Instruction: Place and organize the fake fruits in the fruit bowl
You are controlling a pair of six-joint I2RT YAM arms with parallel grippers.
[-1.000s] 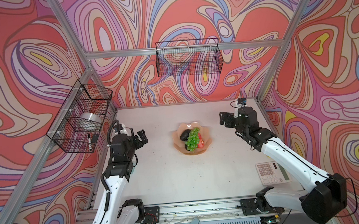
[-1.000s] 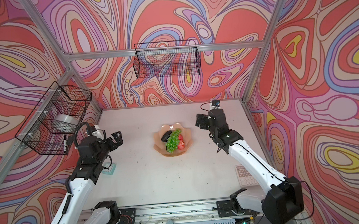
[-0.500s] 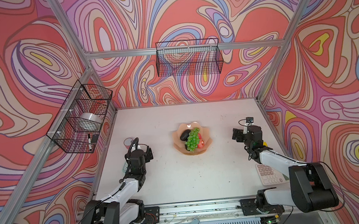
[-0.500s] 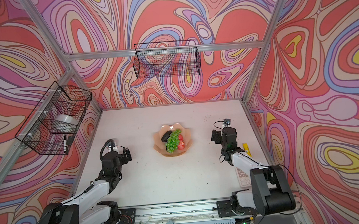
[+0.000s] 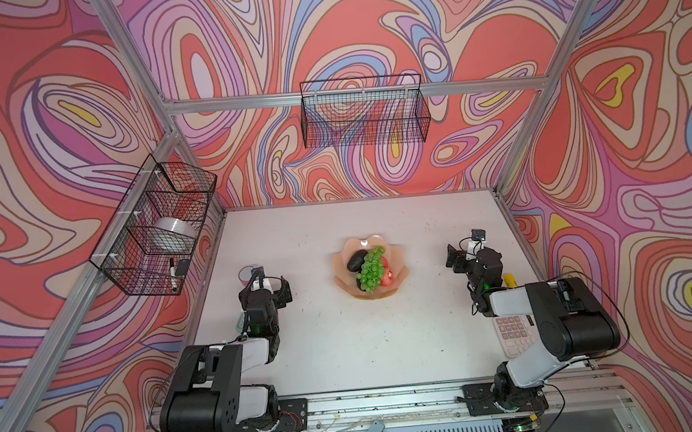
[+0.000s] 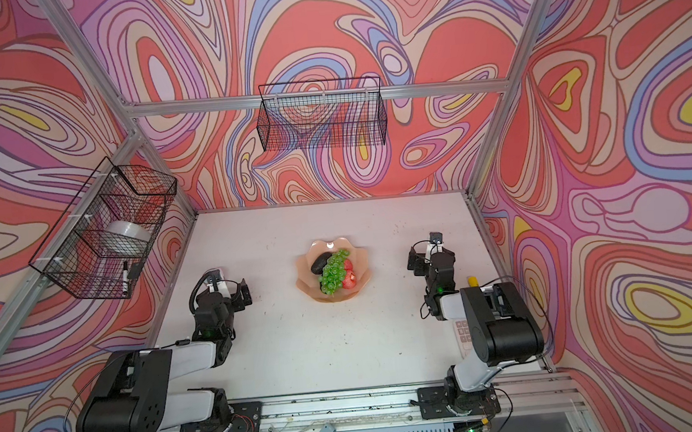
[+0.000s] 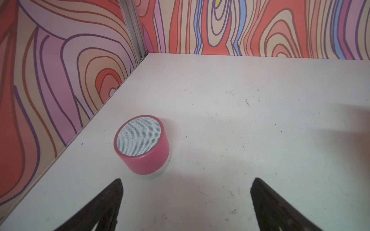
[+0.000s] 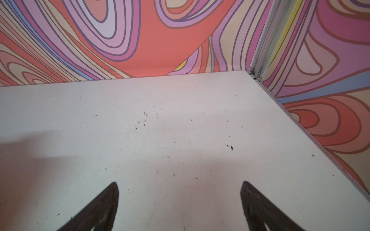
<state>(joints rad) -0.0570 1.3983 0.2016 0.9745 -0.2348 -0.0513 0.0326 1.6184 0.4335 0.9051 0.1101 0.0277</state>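
Observation:
The peach-pink fruit bowl (image 5: 398,259) (image 6: 362,266) stands mid-table in both top views. In it lie a green bunch of grapes (image 5: 369,267) (image 6: 333,273), a dark avocado (image 5: 353,261) (image 6: 319,262) and red apples (image 5: 386,279) (image 6: 349,280). My left gripper (image 5: 272,284) (image 7: 186,182) hangs open low over the table, well left of the bowl. My right gripper (image 5: 457,257) (image 8: 180,185) is open too, well right of the bowl. Nothing sits between either pair of fingers. Both arms are folded back.
A pink round speaker (image 7: 142,144) (image 5: 248,272) stands just ahead of the left gripper near the left wall. A calculator (image 5: 515,334) and a yellow object (image 5: 510,279) lie under the right arm. Black wire baskets hang on the back wall (image 5: 364,111) and the left wall (image 5: 157,230).
Both arms have drawn back from beside the bowl and folded down toward the front edge. The grippers stayed open. The fruits and the bowl have not moved.

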